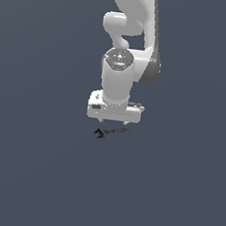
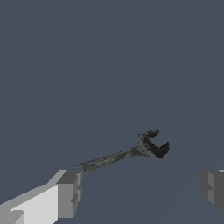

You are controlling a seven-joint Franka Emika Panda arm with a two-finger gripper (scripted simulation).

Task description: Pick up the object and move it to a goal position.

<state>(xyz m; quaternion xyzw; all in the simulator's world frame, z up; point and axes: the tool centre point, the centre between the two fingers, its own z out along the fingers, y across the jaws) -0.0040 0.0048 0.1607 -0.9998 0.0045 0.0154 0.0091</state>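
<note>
The object is a tiny dark wrench-like tool with a black claw end and a thin grey stem. It lies flat on the dark grey floor. In the exterior view it sits just below my gripper, with the claw toward that view's left. In the wrist view the object lies between and ahead of my fingers, its stem end close to one finger. The other finger stands well apart from it. My gripper is open and empty, hovering just above the tool.
The white arm rises straight behind the gripper in the exterior view. The plain dark grey floor surrounds the tool. No goal marker shows.
</note>
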